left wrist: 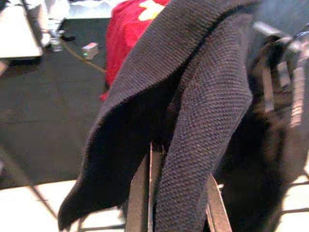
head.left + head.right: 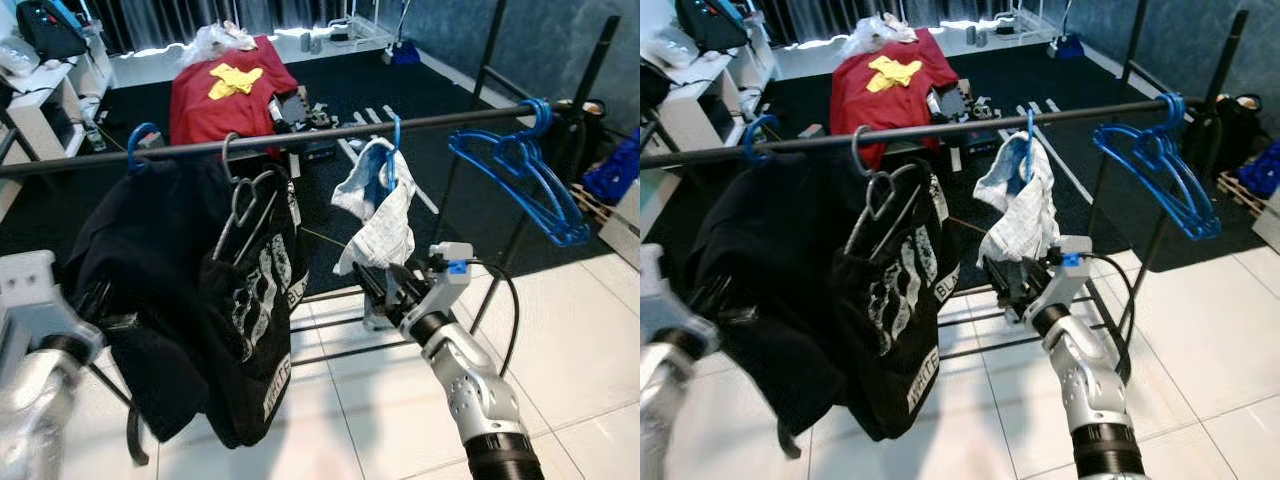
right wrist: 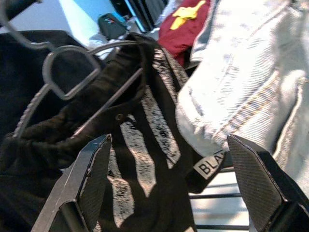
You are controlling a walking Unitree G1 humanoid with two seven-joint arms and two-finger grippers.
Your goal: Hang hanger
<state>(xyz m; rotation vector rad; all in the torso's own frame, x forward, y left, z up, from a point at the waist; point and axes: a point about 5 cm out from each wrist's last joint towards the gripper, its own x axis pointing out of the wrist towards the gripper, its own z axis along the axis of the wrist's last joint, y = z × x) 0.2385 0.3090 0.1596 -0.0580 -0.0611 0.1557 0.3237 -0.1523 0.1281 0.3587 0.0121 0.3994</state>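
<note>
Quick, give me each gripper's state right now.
Left gripper: shut on the black garment.
Right gripper: open, holding nothing, below the light denim piece.

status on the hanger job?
Left gripper shut on black garment. Right gripper open, below white garment. Black garment's blue hanger off rail.

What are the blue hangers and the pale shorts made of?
The blue hangers look like glossy moulded plastic: bright, even colour with shiny highlights. The pale shorts look like washed-out denim: a diagonal weave and tan stitched seams show in the right wrist view.
</note>
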